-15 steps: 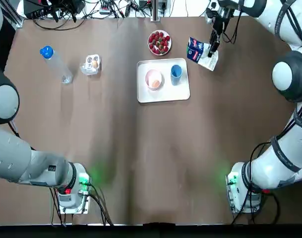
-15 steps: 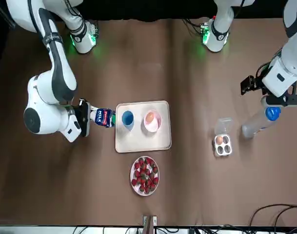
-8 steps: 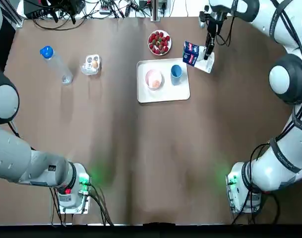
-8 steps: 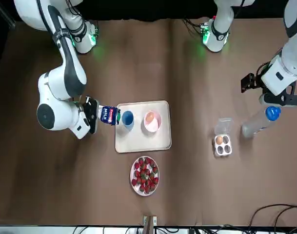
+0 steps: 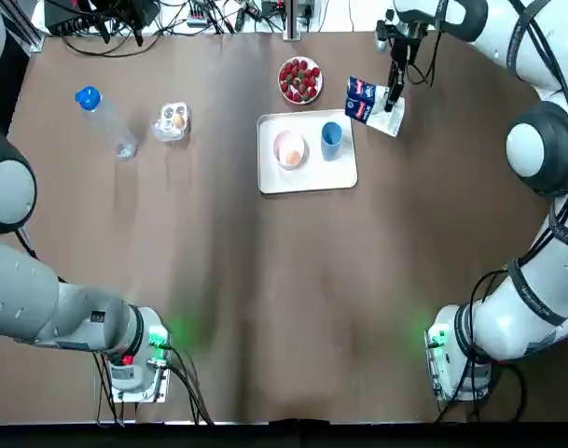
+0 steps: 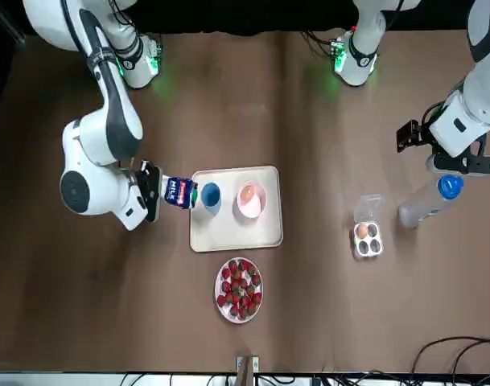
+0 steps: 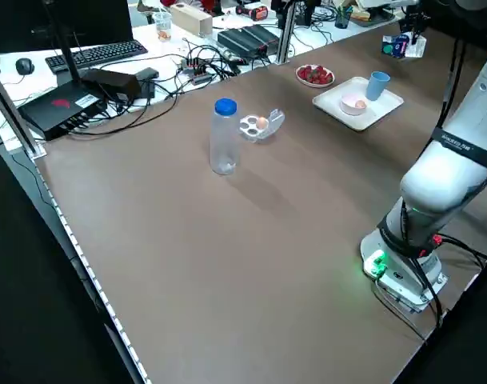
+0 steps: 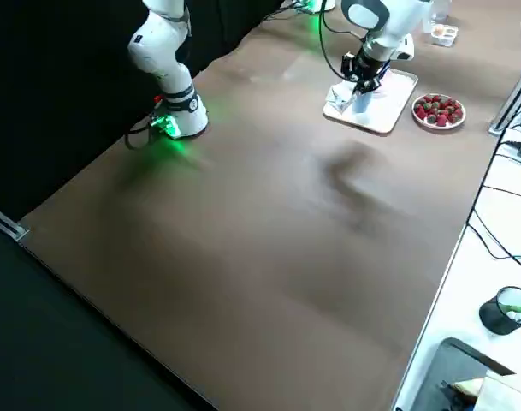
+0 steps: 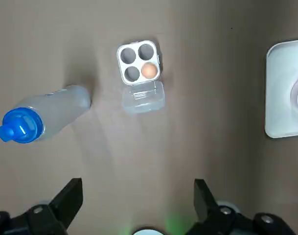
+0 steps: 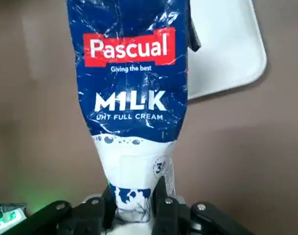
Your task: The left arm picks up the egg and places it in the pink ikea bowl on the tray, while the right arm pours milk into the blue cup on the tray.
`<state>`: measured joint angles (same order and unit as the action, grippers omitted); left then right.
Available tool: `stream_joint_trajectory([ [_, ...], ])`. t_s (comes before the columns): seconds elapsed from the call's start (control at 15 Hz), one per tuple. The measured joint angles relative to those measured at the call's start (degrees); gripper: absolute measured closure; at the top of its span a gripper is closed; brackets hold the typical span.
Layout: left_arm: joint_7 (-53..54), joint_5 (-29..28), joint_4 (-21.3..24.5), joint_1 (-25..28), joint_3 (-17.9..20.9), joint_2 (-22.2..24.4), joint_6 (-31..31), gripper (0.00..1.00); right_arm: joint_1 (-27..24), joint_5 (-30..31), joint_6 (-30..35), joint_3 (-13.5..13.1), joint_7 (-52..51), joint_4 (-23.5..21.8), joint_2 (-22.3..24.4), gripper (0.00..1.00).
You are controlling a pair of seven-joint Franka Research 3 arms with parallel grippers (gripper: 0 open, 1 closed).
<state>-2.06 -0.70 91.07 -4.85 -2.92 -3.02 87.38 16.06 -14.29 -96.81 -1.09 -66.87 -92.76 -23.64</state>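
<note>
My right gripper [image 10: 137, 210] is shut on the base of a blue-and-white milk carton [image 5: 370, 100]. The carton [image 6: 179, 193] is tipped on its side above the table, its top pointing at the blue cup [image 6: 210, 195] on the white tray [image 6: 236, 232]. The pink bowl [image 5: 289, 149] stands beside the cup with an egg [image 6: 247, 194] in it. My left gripper [image 9: 139, 196] hangs open and holds nothing, high above the clear egg box [image 9: 139, 59]. One egg [image 9: 148, 71] lies in that box.
A plate of strawberries [image 5: 300, 80] sits just beyond the tray, close to the carton. A water bottle [image 5: 104, 121] with a blue cap stands left of the egg box [image 5: 172, 121]. Cables and electronics line the table's far edge.
My right gripper has carried the milk carton leftward toward the blue cup, then nearly stopped. The left arm has barely moved.
</note>
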Motion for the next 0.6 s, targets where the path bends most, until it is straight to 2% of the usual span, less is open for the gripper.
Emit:
stream_joint_trajectory([
  [0.2, 0.00, 0.00, 0.00, -0.25, -0.01, 0.00, -0.33, 0.00, -4.25, -0.66, 0.08, -0.23, -4.31, -0.01, 0.00, 0.67],
  [0.27, 0.00, 0.00, 0.00, -0.31, -0.02, 0.00, -0.47, 0.00, -8.89, -3.20, 0.20, -0.34, -10.06, -0.02, 0.01, 0.67],
  [0.6, 0.00, 0.00, 0.01, -0.41, -0.17, 0.00, -0.55, 0.00, -23.25, -14.70, 2.68, -0.61, -29.39, -0.94, -0.26, 0.67],
])
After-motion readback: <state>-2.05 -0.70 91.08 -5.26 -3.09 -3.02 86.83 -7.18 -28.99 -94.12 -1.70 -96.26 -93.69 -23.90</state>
